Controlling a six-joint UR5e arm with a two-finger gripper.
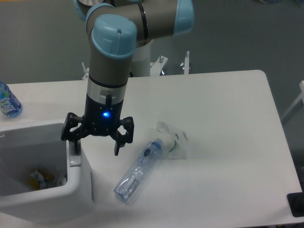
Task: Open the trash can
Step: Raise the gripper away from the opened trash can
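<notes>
The white trash can stands at the table's front left corner. Its top is uncovered, and I see into the bin, where crumpled rubbish lies at the bottom. The lid panel is not in view. My gripper hangs open at the bin's right rim, pointing down. Its left finger rests at the small grey latch on that rim, and its right finger hangs outside the bin above the table. Nothing is held between the fingers.
A clear plastic bottle lies on the table just right of the bin. A crumpled clear wrapper lies beside the bottle's neck. A blue-labelled bottle stands at the far left edge. A black object sits at the bottom right.
</notes>
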